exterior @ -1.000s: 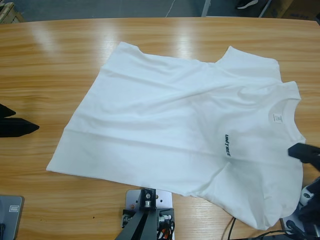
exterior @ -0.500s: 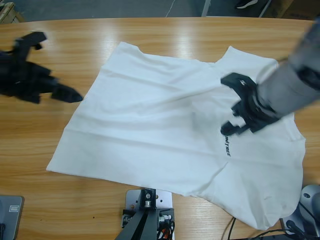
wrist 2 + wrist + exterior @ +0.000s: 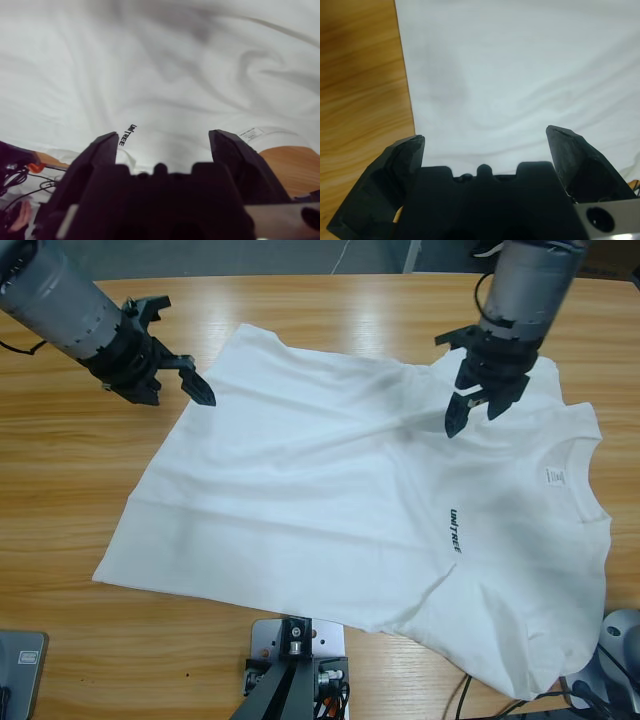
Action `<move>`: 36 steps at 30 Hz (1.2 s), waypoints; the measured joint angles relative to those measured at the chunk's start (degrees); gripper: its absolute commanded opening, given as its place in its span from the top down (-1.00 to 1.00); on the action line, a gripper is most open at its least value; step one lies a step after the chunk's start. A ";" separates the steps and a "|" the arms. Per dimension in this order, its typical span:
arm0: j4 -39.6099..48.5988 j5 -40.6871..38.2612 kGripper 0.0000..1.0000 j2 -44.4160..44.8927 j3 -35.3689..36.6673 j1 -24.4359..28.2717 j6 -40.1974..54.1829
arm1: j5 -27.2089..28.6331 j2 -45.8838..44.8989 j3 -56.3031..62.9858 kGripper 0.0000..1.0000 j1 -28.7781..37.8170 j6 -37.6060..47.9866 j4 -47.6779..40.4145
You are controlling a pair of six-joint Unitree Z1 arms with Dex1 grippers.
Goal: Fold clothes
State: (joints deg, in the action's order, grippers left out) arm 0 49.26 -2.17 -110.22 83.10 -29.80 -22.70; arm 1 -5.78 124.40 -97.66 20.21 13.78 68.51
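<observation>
The clothes are one white T-shirt (image 3: 340, 500) spread flat on the wooden table (image 3: 60, 570), collar toward the right. Its dark chest lettering (image 3: 455, 530) and neck label (image 3: 555, 476) face up. My left gripper (image 3: 180, 365) hovers open over the shirt's upper left edge. In the left wrist view that gripper (image 3: 485, 137) straddles white cloth (image 3: 530, 75), with bare wood to its left. My right gripper (image 3: 470, 418) hangs open above the shirt's upper right, near the far sleeve. Below its open jaws (image 3: 165, 135), the right wrist view shows the lettering (image 3: 129, 135) and label (image 3: 250, 133).
Bare wood (image 3: 80, 470) lies left of the shirt and along the far side up to the table's rear edge (image 3: 300, 280). Dark cables (image 3: 465, 695) run off the table's near edge under the shirt's lower right corner.
Both arms have swung up from the table's side edges. The left now sits over the shirt's upper left edge, the right over its upper right. The shirt has not moved.
</observation>
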 measured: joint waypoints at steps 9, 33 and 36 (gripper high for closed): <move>1.12 0.01 -0.92 -2.64 2.53 -0.06 -2.60 | 1.73 9.73 -8.24 -0.27 -1.39 -1.03 1.36; 3.22 0.02 -0.91 -5.65 5.48 -0.82 -5.26 | 6.92 29.71 -50.43 -0.28 -1.56 -2.29 11.35; 3.26 0.02 -0.91 -5.64 5.48 -0.82 -5.26 | 7.74 30.51 -52.52 -0.28 -1.38 -2.31 11.35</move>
State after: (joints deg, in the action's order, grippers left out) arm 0 52.52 -2.15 -115.86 88.58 -30.62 -27.96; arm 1 1.96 154.91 -150.18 18.83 11.46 79.86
